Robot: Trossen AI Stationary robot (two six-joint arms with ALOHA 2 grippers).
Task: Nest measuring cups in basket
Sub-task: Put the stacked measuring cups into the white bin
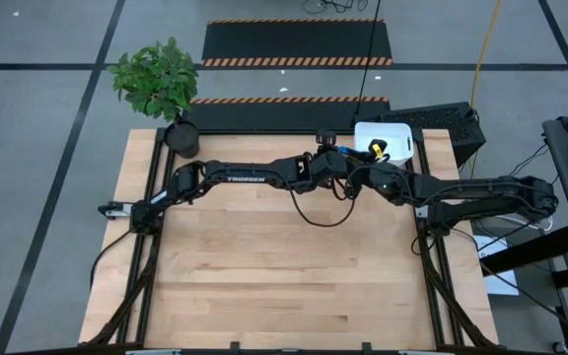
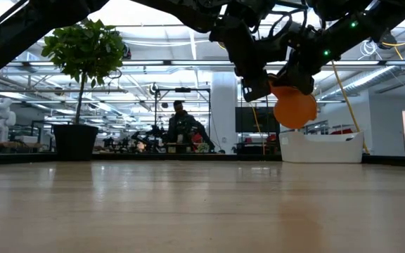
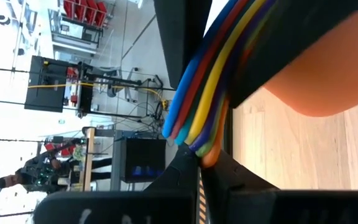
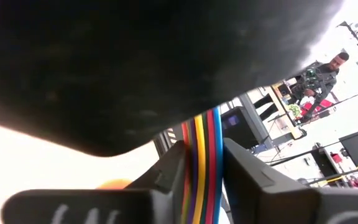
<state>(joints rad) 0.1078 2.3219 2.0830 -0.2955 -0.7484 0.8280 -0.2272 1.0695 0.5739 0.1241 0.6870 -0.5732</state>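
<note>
Beyond the table lies a large workshop hall with bright ceiling lights, and a person (image 2: 180,123) stands far back among benches in the low view. Pale wooden boards make up the table (image 1: 284,266), which sits on a grey floor marked with striped black mats.

From overhead, a leafy plant in a dark pot (image 1: 180,136) stands at the table's 11 o'clock corner. The white basket (image 1: 394,133) sits at about 1 o'clock, by the far edge. Something yellow shows at its near rim, though what it is cannot be told.

Both arms reach inward and meet just short of the basket, at roughly 12 to 1 o'clock on the table. The left gripper (image 1: 335,158) comes in from 9 o'clock and the right gripper (image 1: 365,166) from 3 o'clock, the two nearly touching.

In the low view, the stack of measuring cups (image 2: 294,107) hangs in the air between them, well above the boards, with the orange bowl outermost and lowest. The basket stands behind it, farther back on the table.

The left wrist view shows the stacked handles (image 3: 197,106) fanned in blue, red, green, yellow and purple edges, with the left claw shut but not holding them. The right wrist view shows the same coloured handles (image 4: 202,168) pinched between the right claw's two dark fingers (image 4: 166,177), so it is grasping the stack.
</note>
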